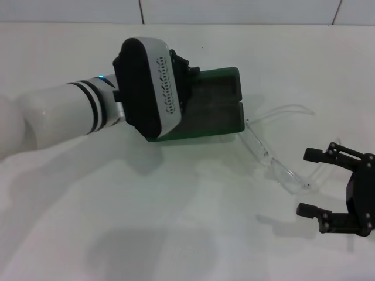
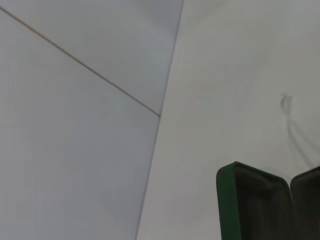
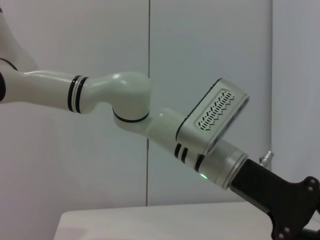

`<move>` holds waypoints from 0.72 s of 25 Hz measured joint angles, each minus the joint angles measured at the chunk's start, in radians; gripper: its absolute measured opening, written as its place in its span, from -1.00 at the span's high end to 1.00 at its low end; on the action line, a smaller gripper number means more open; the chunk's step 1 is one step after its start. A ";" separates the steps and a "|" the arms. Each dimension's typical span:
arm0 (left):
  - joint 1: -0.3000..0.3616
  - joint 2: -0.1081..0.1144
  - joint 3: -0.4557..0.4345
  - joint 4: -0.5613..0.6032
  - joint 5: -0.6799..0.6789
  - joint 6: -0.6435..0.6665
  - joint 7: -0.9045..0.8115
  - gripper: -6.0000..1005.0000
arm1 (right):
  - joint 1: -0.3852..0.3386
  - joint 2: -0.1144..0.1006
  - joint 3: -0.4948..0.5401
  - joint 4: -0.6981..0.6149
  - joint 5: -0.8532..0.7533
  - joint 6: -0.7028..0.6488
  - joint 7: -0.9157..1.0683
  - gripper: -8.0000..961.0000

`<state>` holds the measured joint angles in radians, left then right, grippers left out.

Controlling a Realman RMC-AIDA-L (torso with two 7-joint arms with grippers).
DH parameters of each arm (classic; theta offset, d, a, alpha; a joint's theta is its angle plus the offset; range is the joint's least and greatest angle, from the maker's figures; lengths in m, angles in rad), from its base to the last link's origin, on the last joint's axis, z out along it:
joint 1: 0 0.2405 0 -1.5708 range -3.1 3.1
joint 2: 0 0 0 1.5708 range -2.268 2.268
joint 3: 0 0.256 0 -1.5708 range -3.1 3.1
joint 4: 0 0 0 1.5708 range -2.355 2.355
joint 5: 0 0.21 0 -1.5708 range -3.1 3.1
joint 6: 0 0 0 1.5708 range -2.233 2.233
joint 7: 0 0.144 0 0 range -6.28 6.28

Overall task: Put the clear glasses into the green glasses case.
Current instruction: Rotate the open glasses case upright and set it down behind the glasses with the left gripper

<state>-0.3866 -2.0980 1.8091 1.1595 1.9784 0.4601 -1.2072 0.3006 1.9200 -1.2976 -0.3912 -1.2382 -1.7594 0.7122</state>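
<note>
Clear glasses (image 1: 275, 161) are lying on the white table (image 1: 176, 234), just right of the green glasses case (image 1: 214, 108), with the front frame and both lenses stretching from the case's near right corner down to the right, and one thin arm curving away further back. They're untouched by either pincer.

Right gripper (image 1: 312, 182) sits low at the right edge of the head view, fingers spread wide with nothing between them. It's just right of the near end of the glasses, close but apart.

Left gripper (image 1: 186, 73) is over the left side of the case, mostly hidden behind its own bulky white and black wrist housing (image 1: 146, 88), so I honestly can't tell if its fingers are spread or pinched.

The case lies open, dark lining facing up. The left wrist view catches one green-rimmed corner of it (image 2: 250, 205) with the dark inside showing. The right wrist view mostly shows the left arm (image 3: 130, 102) reaching across in front of a pale wall (image 3: 210, 45).
</note>
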 joint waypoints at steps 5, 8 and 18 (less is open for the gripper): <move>0.020 0.000 0.077 -0.002 -0.014 -0.083 -0.007 0.77 | 0.000 0.000 0.000 0.001 0.000 0.000 0.000 -0.80; 0.037 0.000 0.125 0.000 -0.009 -0.155 -0.012 0.77 | 0.000 0.000 0.000 0.000 0.000 0.000 -0.001 -0.80; 0.052 0.003 0.203 -0.020 -0.006 -0.347 -0.004 0.77 | 0.008 0.004 0.000 -0.001 0.000 0.000 -0.009 -0.80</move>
<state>-0.3349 -2.0955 2.0125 1.1392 1.9726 0.1128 -1.2111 0.3083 1.9236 -1.2976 -0.3924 -1.2378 -1.7593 0.7030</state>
